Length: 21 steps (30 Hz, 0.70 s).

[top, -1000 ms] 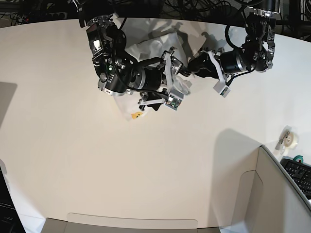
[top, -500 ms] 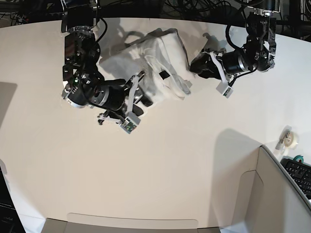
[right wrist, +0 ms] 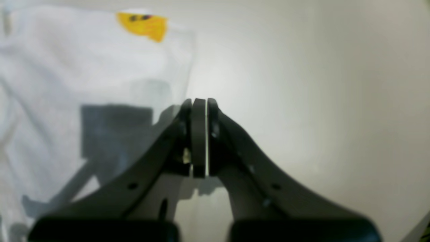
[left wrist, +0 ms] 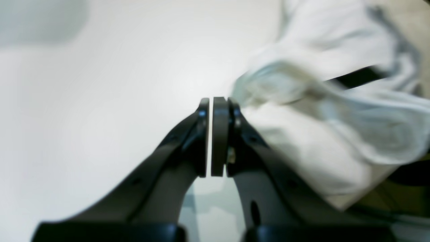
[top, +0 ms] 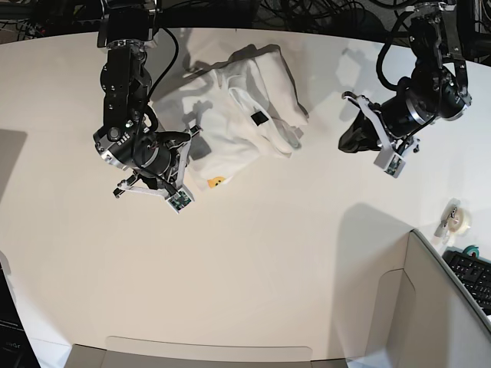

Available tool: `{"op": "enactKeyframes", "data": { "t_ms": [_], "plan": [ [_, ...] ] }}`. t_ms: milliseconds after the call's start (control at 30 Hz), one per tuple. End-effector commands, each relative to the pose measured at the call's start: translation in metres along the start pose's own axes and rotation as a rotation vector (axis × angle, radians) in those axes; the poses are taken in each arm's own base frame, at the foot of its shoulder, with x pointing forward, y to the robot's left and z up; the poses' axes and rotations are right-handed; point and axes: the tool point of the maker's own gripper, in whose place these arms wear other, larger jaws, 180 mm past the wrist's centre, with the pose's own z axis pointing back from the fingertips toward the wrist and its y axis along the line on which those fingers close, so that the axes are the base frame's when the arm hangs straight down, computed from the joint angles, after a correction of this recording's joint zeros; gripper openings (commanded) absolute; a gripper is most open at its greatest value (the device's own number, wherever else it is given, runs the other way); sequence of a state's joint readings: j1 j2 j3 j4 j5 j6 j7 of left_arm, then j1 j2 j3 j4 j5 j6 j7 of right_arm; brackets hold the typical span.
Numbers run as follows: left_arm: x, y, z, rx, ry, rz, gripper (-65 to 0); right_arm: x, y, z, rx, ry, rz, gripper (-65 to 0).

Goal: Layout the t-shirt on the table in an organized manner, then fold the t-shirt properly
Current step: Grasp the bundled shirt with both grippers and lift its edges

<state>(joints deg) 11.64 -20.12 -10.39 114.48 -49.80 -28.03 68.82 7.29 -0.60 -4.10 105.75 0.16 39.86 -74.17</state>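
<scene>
The t-shirt [top: 238, 103] lay bunched and creased near the far edge of the tabletop [top: 268, 261], one yellow printed corner turned toward the near side. The right gripper [right wrist: 199, 101] hung beside that corner, fingers pressed together and empty. The left gripper [left wrist: 216, 99] stood apart on the opposite side, fingers likewise closed on nothing. Spreading well likely required pinching opposite hems and drawing them apart evenly.
</scene>
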Motion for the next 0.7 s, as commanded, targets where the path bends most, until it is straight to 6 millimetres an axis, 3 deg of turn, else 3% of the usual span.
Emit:
{"op": "enactKeyframes", "data": {
  "t_ms": [0,100,367,667],
  "plan": [
    [0.018,-0.005,0.003,-0.020,-0.051,-0.022,-65.0,0.007,-0.010,0.002,-0.043,-0.012,0.016,-65.0],
    [0.037,-0.025,-0.004,-0.121,-0.085,-0.006,-65.0,-0.002,-0.016,-0.001,-0.090,0.044,0.026,-65.0],
    [0.081,-0.076,-0.019,-0.315,-0.184,-0.008,-65.0,-0.003,-0.026,-0.001,-0.158,0.042,-0.015,-65.0],
    [0.064,-0.139,-0.045,-0.503,-0.083,-0.060,-65.0,-0.004,-0.031,0.000,-0.184,0.039,-0.072,-65.0]
  ]
}}
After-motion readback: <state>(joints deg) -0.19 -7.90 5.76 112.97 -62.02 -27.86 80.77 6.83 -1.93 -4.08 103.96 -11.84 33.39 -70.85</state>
